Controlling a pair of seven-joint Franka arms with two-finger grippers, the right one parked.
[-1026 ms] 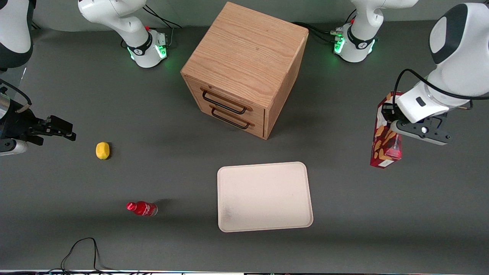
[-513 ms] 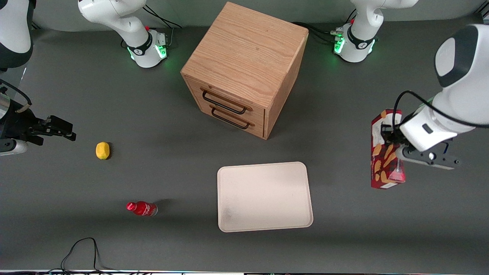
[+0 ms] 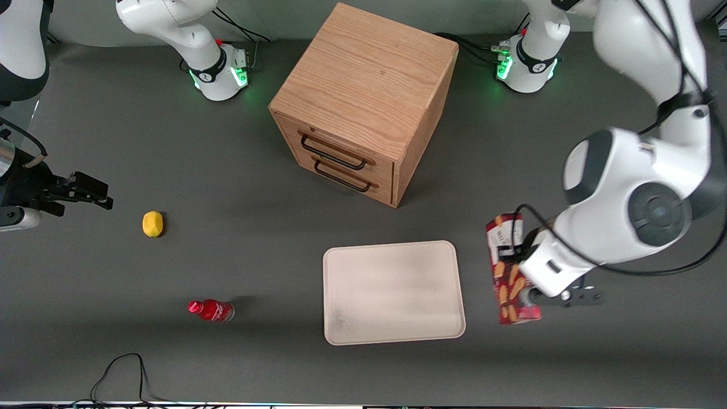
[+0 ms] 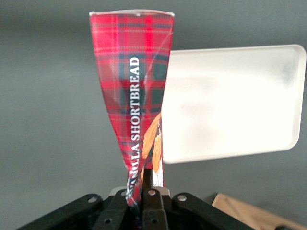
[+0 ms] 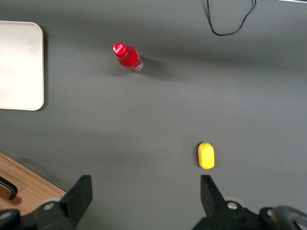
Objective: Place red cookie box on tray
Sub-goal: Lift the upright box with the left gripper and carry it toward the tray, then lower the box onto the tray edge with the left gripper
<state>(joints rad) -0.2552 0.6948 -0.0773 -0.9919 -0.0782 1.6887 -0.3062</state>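
The red cookie box (image 3: pixel 507 271) is a long narrow tartan carton with pictured biscuits, held off the table beside the tray (image 3: pixel 392 292), toward the working arm's end. My left gripper (image 3: pixel 531 291) is shut on one long edge of it. In the left wrist view the red cookie box (image 4: pixel 136 96) sticks out from the gripper (image 4: pixel 144 188), pinched flat between the fingers, and its edge overlaps the tray (image 4: pixel 230 105). The cream-white tray lies flat with nothing on it.
A wooden two-drawer cabinet (image 3: pixel 363 102) stands farther from the front camera than the tray. A small red bottle (image 3: pixel 211 310) and a yellow lemon (image 3: pixel 152 223) lie toward the parked arm's end. A black cable (image 3: pixel 122 372) loops near the front edge.
My left gripper has carried the red cookie box nearer to the front camera and toward the tray. The box now hangs right beside the tray's edge.
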